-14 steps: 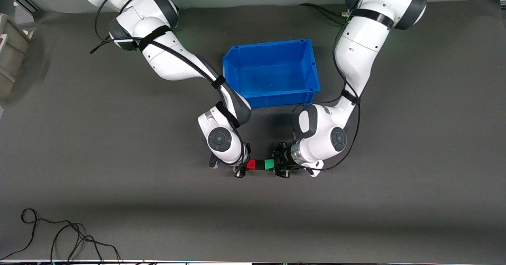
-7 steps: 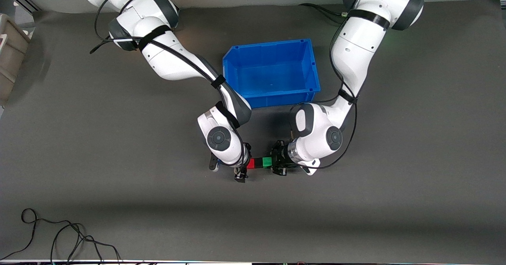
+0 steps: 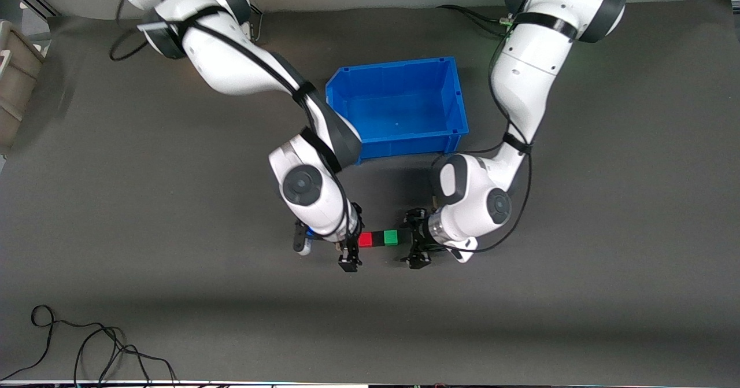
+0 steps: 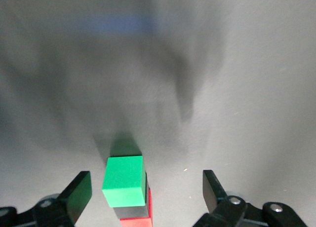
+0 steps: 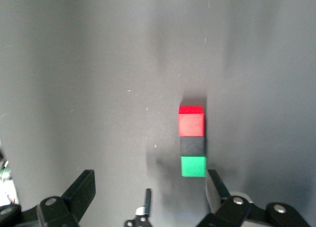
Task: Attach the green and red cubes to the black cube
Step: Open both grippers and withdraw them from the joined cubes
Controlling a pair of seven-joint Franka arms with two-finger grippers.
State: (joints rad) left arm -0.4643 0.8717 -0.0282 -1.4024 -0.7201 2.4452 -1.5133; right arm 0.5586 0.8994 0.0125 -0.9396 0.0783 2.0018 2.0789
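Note:
The red cube [image 3: 365, 239], the black cube [image 3: 378, 239] and the green cube [image 3: 391, 237] lie joined in one short row on the grey mat, black in the middle. My right gripper [image 3: 351, 239] is open well above the red end, not touching. My left gripper [image 3: 415, 239] is open just off the green end, with a small gap. In the left wrist view the green cube [image 4: 123, 180] sits between the open fingers [image 4: 79, 192], with black [image 4: 131, 211] and red [image 4: 136, 222] next to it. In the right wrist view the row, red [image 5: 191, 124], black [image 5: 192, 146], green [image 5: 193, 166], lies beside one finger [image 5: 213, 185].
A blue bin [image 3: 404, 145] stands on the mat farther from the front camera than the cubes, between the two arms. A black cable [image 3: 87, 342] lies near the front edge at the right arm's end. A grey box [image 3: 11, 81] sits off that end.
Both grippers were pressed against the ends of the row; now both have opened and drawn back from it. The right arm has swung toward its own end. The row has stayed put.

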